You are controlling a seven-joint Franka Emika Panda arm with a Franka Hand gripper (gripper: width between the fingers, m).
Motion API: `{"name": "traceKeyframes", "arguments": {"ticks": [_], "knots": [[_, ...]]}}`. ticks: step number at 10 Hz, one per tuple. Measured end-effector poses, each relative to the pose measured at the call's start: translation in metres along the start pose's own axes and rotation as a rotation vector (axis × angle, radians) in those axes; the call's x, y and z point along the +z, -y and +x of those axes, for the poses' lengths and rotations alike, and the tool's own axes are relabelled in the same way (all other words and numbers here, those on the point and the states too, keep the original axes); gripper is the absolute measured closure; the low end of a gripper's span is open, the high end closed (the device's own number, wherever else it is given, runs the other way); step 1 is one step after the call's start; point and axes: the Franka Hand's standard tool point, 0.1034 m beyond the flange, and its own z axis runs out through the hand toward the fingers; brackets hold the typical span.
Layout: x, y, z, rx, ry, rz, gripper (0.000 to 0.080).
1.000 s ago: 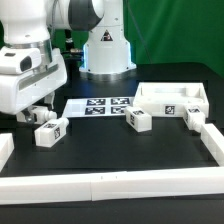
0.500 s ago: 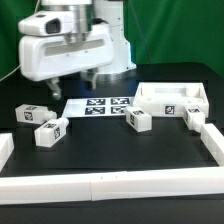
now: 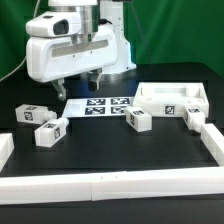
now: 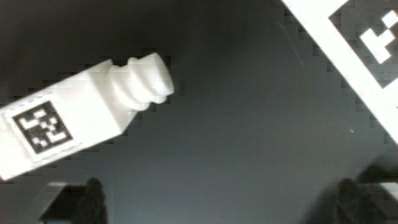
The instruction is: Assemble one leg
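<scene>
Leg nearest me lies on its side on the tabletop, toward the exterior view's left and apart from the marker board. I take it to be the one filling my wrist view, tag face up, with its threaded end pointing toward the board's corner. My end effector hangs above the tabletop between that leg and the board, touching neither. Its fingers are spread wide with nothing between them, which is how I want them if they are to straddle the leg's body. Hanging this high keeps most of the leg and its tag in my wrist camera, so I can line up before going down. The leg runs slantwise to the line between my fingers, so I judge a turn of the wrist will be needed first. A second leg lies just beside the first. The panel that a leg should screw into, as I judge it, waits well apart, on the exterior view's right.
</scene>
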Motion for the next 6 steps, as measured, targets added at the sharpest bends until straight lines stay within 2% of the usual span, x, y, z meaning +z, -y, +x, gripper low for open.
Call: {"name": "traceKeyframes", "arguments": {"ticks": [2, 4, 6], "knots": [[0.001, 0.035, 0.033, 0.170, 0.021, 0.034, 0.0151], [0.003, 0.055, 0.060, 0.252, 0.011, 0.055, 0.0151], [0.016, 0.064, 0.074, 0.242, 0.004, 0.058, 0.0151]]}}
